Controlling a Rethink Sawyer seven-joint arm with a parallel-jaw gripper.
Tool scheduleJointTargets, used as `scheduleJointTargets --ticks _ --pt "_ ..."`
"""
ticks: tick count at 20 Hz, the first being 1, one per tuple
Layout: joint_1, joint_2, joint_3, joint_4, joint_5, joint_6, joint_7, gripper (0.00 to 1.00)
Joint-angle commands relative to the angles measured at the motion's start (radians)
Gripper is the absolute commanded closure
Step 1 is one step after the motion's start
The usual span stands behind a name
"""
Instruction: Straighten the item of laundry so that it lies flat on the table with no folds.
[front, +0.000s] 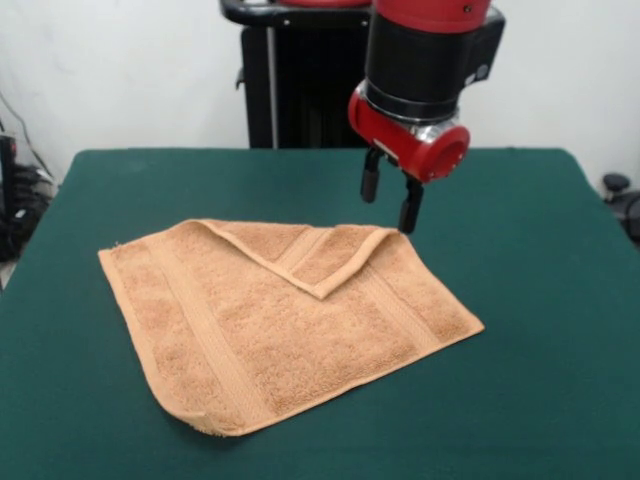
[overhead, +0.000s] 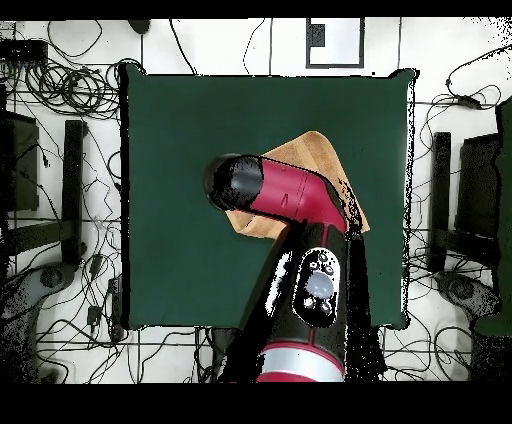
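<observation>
Front view: one towel (front: 270, 330), one corner folded over, one spread tool (front: 390, 202) above.

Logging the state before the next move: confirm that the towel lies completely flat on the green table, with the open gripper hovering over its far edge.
Not quite. The towel is not flat: the front view shows its far corner folded back over the cloth as a triangular flap. The rest holds: it lies on the green table, and the open gripper hovers over its far edge.

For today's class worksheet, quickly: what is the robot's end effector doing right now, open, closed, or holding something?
End effector: open and empty, poised just above the folded-over corner of the towel.
</observation>
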Motion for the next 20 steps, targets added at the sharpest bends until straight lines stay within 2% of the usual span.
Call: scheduleJointTargets --ticks 1,10,17,20 --pt "0.049 0.111 0.101 0.12 0.058 -0.131 0.208 0.0" --pt "0.037 0.13 0.103 0.135 0.074 -0.194 0.184 0.0" --pt "0.057 0.063 0.053 0.133 0.052 -0.054 0.154 0.0" --pt "0.053 0.059 0.052 0.147 0.048 -0.065 0.148 0.0"
